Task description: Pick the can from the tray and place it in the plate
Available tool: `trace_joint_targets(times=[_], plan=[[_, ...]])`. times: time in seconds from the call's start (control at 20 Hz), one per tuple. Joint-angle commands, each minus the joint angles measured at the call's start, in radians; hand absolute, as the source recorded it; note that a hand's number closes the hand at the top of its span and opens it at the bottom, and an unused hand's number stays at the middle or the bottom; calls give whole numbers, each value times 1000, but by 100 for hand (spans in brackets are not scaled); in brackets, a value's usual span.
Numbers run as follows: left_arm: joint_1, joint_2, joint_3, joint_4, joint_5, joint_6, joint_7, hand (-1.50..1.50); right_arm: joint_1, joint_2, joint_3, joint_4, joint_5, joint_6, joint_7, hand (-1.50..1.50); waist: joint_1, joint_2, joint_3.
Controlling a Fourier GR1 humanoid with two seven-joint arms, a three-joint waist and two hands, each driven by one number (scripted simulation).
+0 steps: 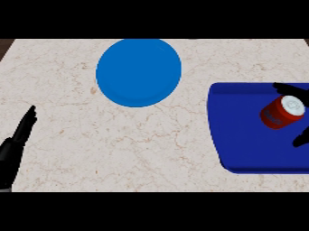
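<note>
The can (283, 112), red with a pale top, lies tilted in the tray (250, 153) at the right of the frame. The right robot hand (308, 113) comes in from the right edge and brackets it: one dark digit extends over the can's upper side, another reaches in below it. The fingers look open on either side of the can, not closed on it, so I judge the step in hand to be the grasp itself.

To do it well, the digits should close squarely on the can's round sides, not its end, and be settled before any lift. The lift then has to clear the tray's raised rim before the can travels up and left to the plate (139, 72), which sits at upper centre on the desk (117, 149), well apart from the tray.

The left robot hand (14, 144) rests at the lower left, fingers straight and apart from everything.

The right palm and forearm are cut off by the frame edge. Actual contact between fingers and can is hard to make out, and the tray's right side runs out of view.
</note>
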Motion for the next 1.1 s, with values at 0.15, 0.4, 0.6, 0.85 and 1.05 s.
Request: trace_joint_targets(times=[0.15,0.4,0.6,0.85,1.05], plan=[[39,-32,6,-29,-33,8,-7,0,-21,65,-39,59,27,-55,-88,150,4,0,0],[21,-21,47,-9,-20,-35,-22,0,-50,80,-40,141,100,-107,-173,150,5,2,0],[-98,-28,7,22,-44,-27,35,0,-193,93,66,105,251,-280,-28,150,35,15,1],[-104,-19,1,40,-29,-62,-24,0,-331,84,152,160,421,-462,59,150,103,40,3],[-123,-34,-4,51,-34,-52,-6,0,-408,107,127,233,460,-634,91,150,94,37,4]])
